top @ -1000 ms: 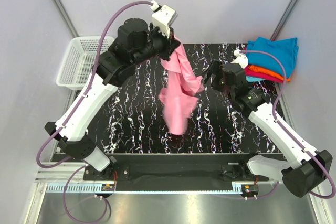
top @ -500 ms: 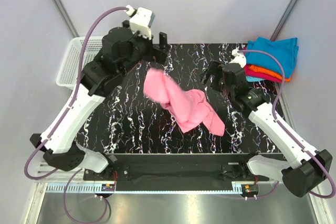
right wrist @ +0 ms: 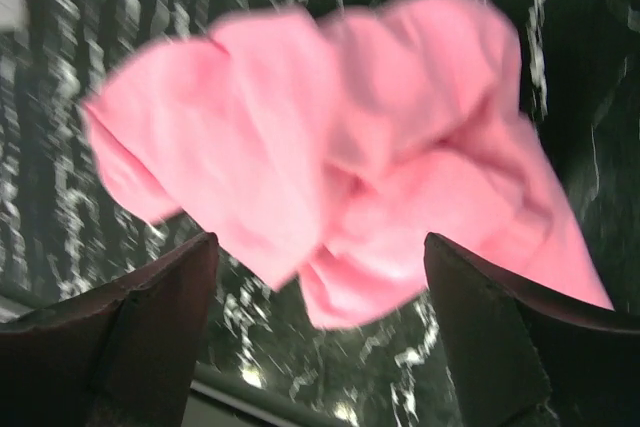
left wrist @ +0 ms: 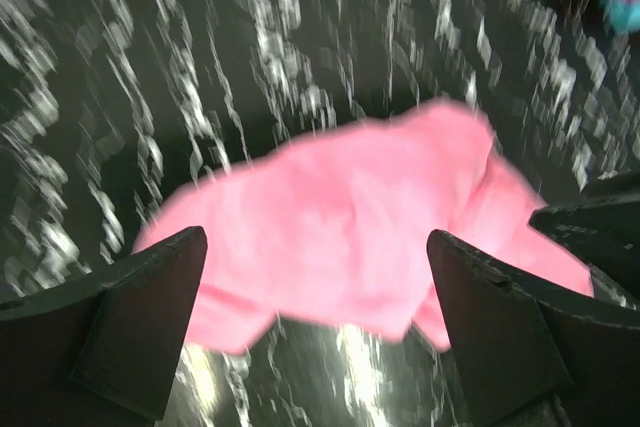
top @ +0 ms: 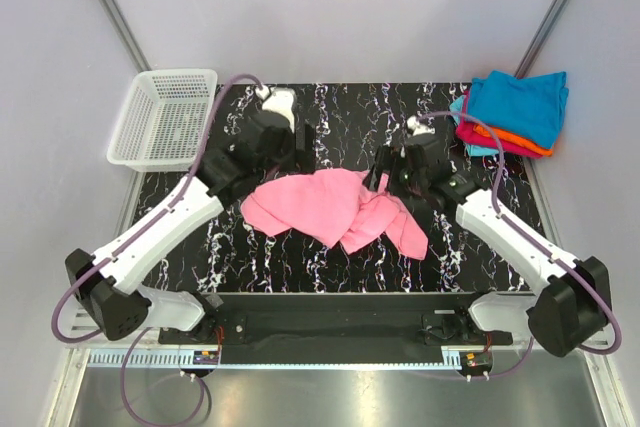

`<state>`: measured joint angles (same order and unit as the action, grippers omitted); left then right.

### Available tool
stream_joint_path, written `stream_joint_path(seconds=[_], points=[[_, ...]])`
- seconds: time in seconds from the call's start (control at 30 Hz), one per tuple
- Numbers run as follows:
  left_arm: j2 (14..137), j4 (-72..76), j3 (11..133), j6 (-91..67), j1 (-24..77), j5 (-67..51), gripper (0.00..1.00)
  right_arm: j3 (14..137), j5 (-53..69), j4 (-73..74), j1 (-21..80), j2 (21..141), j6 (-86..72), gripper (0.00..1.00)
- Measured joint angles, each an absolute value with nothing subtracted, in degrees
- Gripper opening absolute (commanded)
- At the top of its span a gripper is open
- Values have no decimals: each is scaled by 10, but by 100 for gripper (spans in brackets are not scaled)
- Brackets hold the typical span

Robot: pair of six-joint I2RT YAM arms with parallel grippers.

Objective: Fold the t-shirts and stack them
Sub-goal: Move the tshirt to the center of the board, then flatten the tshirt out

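A bright pink t-shirt (top: 330,205) lies crumpled in a loose heap on the middle of the black marbled table (top: 250,257). My left gripper (top: 300,159) hovers just beyond its far left edge, open and holding nothing. In the left wrist view the shirt (left wrist: 340,207) spreads below the wide gap of the gripper (left wrist: 315,239). My right gripper (top: 382,179) is over the shirt's far right side, also open; its wrist view shows the bunched cloth (right wrist: 340,147) ahead of the gripper (right wrist: 320,242). Folded t-shirts (top: 515,102), teal over orange and magenta, are stacked at the back right.
A white mesh basket (top: 165,117) stands off the table's back left corner. The folded stack overhangs the table's back right corner. Bare marbled surface surrounds the pink heap, with the arm bases along the near edge.
My left gripper opened and let go of the hanging pink shirt, which dropped into a heap on the table. Both arms have come down and in toward it.
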<state>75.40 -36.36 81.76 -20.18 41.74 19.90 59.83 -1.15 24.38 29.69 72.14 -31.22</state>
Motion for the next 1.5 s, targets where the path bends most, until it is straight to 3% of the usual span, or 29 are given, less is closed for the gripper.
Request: stream_joint_path(seconds=[0.17, 0.2, 0.5, 0.77, 1.17, 1.2, 1.27, 1.3, 1.33, 1.5], points=[[740, -349, 689, -276, 418, 126, 99, 500, 12, 272, 298, 681, -332, 56], [731, -343, 665, -290, 420, 114, 99, 487, 15, 273, 298, 669, -338, 55], [688, -305, 559, -383, 447, 79, 99, 411, 43, 252, 312, 629, -390, 54], [722, -271, 485, -442, 451, 84, 99, 328, 68, 192, 330, 662, -441, 64], [750, -231, 471, -453, 452, 83, 99, 326, 71, 79, 331, 755, -454, 59], [750, -230, 471, -453, 452, 83, 99, 329, 71, 75, 331, 767, -454, 57], [750, -231, 472, -451, 452, 84, 99, 338, 71, 69, 331, 785, -451, 39], [749, -231, 473, -451, 452, 84, 99, 341, 71, 67, 331, 790, -449, 25], [749, -232, 473, -450, 452, 84, 99, 344, 70, 66, 331, 792, -447, 0], [744, -239, 476, -449, 452, 83, 99, 368, 51, 96, 333, 775, -438, 0]])
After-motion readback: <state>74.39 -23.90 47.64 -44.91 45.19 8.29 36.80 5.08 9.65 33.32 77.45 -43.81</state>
